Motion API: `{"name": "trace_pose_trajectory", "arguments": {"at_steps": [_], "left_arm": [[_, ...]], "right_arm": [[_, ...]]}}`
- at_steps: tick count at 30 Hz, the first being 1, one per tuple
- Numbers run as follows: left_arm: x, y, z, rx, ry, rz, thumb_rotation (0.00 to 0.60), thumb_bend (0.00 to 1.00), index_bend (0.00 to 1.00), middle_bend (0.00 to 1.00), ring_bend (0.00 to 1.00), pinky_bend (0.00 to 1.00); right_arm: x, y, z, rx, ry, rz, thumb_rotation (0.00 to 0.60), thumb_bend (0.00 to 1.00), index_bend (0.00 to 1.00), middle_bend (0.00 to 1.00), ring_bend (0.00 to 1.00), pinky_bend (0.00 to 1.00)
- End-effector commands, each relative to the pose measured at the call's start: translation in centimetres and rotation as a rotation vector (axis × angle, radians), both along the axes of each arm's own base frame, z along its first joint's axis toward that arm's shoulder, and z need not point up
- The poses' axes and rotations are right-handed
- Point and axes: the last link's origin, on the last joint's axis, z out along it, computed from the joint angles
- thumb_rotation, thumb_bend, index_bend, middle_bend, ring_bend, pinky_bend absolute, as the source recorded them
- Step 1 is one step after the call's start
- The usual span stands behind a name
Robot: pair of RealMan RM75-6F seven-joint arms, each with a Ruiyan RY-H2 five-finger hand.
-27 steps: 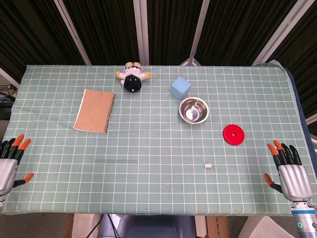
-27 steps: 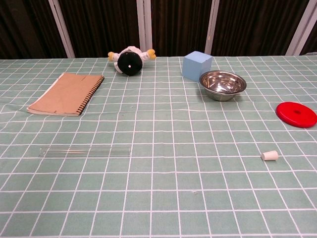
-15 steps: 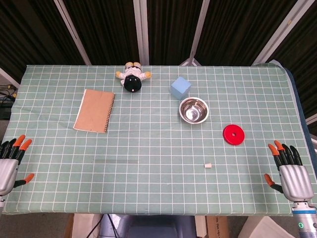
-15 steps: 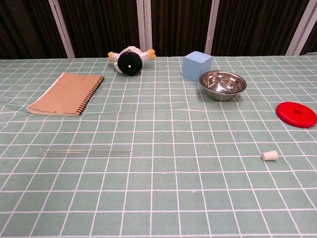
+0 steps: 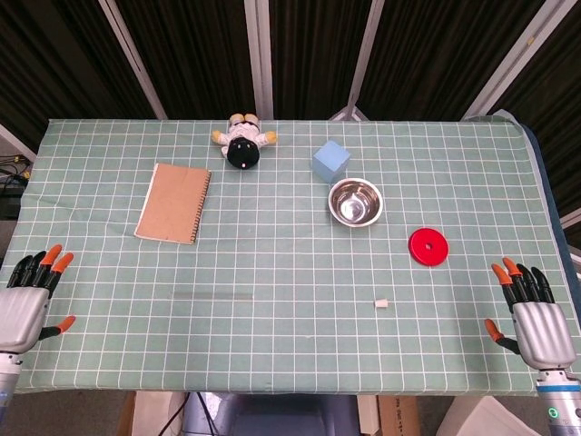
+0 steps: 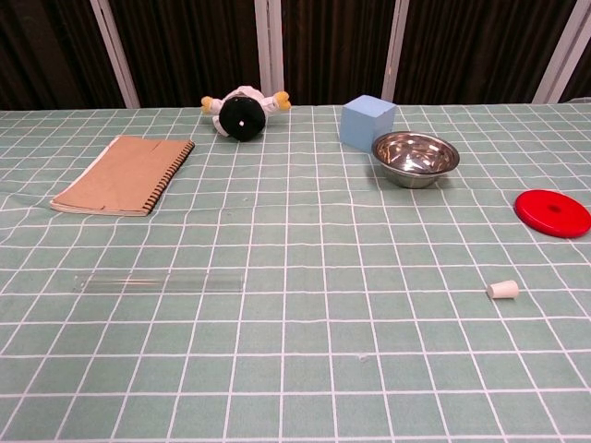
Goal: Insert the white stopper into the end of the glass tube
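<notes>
From my head view the glass tube (image 5: 212,294) is barely a faint line on the checked tabletop (image 5: 290,254); my chest view shows one clear cylinder lying flat, left of centre. One small white stopper (image 6: 502,290), tapered, lies well apart to its right. My left hand (image 5: 25,304) and right hand (image 5: 536,325) sit at the near corners, fingers (image 5: 54,263) spread, holding nothing. Also: one spiral notebook (image 5: 173,203), one plush toy (image 5: 243,143), one blue cube (image 5: 330,162), one steel bowl (image 5: 355,202), one red disc (image 5: 428,246).

Table (image 5: 300,263) w/ green grid cloth — dark, maybe corrugated wall panels (image 5: 191,54) behind, pale metal struts (image 5: 259,54).
</notes>
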Motion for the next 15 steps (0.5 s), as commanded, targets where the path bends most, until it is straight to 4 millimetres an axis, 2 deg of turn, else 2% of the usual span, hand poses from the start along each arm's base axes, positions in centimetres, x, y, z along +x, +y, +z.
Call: {"name": "trace_pose_trajectory", "arguments": {"at_steps": [1, 6, 10, 15], "left_arm": [[1.1, 0.7, -0.4, -0.01, -0.007, -0.014, 0.6, 0.13, 0.1, 0.05, 0.0, 0.02], [3.4, 2.3, -1.5, -0.04, -0.035, -0.018, 0.6, 0.18, 0.19, 0.16, 0.0, 0.07], [5.7, 3.8, -3.1, -0.079, -0.043, -0.028, 0.6, 0.2, 0.26, 0.24, 0.04, 0.1], [7.8, 5.1, -5.6, -0.121, -0.022, -0.03, 0.6, 0.22, 0.31, 0.26, 0.04, 0.1]], "right_arm": [[0.0, 0.0, -0.1, 0.005, -0.002, 0.0, 0.6, 0.32, 0.0, 0.0, 0.0, 0.0], [0.0, 0.0, -0.1, 0.009, -0.007, -0.001, 0.6, 0.32, 0.0, 0.0, 0.0, 0.0], [0.0, 0.0, -0.1, 0.013, -0.011, -0.002, 0.6, 0.32, 0.0, 0.0, 0.0, 0.0], [0.0, 0.0, -0.2, 0.017, -0.014, -0.003, 0.6, 0.32, 0.0, 0.0, 0.0, 0.0]]}}
